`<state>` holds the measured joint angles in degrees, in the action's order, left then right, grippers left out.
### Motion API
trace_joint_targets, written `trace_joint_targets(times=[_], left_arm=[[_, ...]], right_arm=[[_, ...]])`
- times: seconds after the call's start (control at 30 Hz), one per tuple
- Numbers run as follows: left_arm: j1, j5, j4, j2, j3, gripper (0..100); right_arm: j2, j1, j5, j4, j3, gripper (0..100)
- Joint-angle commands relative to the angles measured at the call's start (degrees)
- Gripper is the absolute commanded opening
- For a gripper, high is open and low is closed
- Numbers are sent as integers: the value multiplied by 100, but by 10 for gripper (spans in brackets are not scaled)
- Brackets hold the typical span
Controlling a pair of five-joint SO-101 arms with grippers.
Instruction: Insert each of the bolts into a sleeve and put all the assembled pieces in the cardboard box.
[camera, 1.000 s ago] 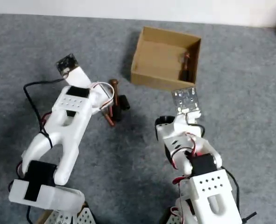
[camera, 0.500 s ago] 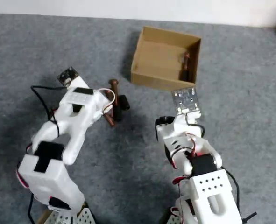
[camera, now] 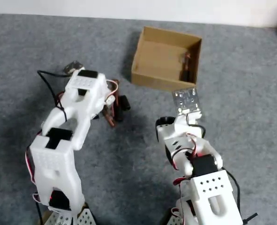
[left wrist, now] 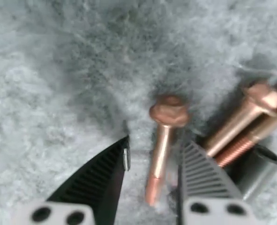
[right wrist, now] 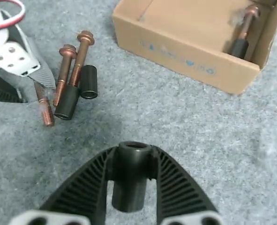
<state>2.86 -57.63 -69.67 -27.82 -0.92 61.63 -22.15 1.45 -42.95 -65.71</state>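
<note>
In the high view the heap (camera: 120, 104) of bolts and sleeves is half covered by the left arm (camera: 82, 101), so the parts cannot be counted there and that arm's fingers are hidden. They are shown in the left wrist view. The left gripper (left wrist: 155, 146) is spread open, and one copper bolt (left wrist: 162, 150) is laid on the grey carpet (left wrist: 58, 70) between its fingers; whether either finger touches it cannot be told. Just beside it, two more bolts (left wrist: 250, 117) and a loose sleeve (left wrist: 259, 169) are cut off at the edge. In the right wrist view the right gripper (right wrist: 131, 153) is seen clenched on a held sleeve (right wrist: 129, 187), black, with its open bore turned toward the camera. The cardboard box (right wrist: 175, 51) is seen beyond it, close to the heap, and one assembled piece (right wrist: 241, 35), a bolt in a sleeve, is leaned into a far corner. Faint blue print is carried on the box's near outer wall, too small to be read. Whether any bolt of the heap is already entered in a sleeve cannot be made out.
</note>
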Motion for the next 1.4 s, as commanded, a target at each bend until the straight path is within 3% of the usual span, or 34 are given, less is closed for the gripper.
trace_joint_targets(times=[0.0,0.17,0.3,0.43,0.5,0.63,0.77,0.83,1.07,1.23,1.37], left_arm=[[-136,0,-264,-163,-312,15],[-110,158,-299,-207,-330,5],[-84,1037,-923,295,-444,4],[-4,2409,-1415,1288,-163,4],[-31,2444,-1231,1842,321,4],[-31,2497,-97,3248,1701,4],[31,3051,932,5103,3310,4],[198,3156,1389,6097,4075,4],[532,3165,2734,9763,6457,4],[532,3138,4132,12101,8215,4],[971,3121,5064,13455,9332,4]], right_arm=[[110,66,18,180,31,5],[136,66,44,171,22,5],[154,22,62,171,-92,5],[242,-4,62,180,-110,5],[549,-4,70,180,-198,5],[1798,-4,70,321,-822,5],[3600,-110,88,391,-1657,5],[4418,-303,404,374,-2062,5],[4171,-1429,1125,303,-2422,5],[4374,-1552,1134,286,-2431,5],[4374,-1640,1143,277,-2431,5]])
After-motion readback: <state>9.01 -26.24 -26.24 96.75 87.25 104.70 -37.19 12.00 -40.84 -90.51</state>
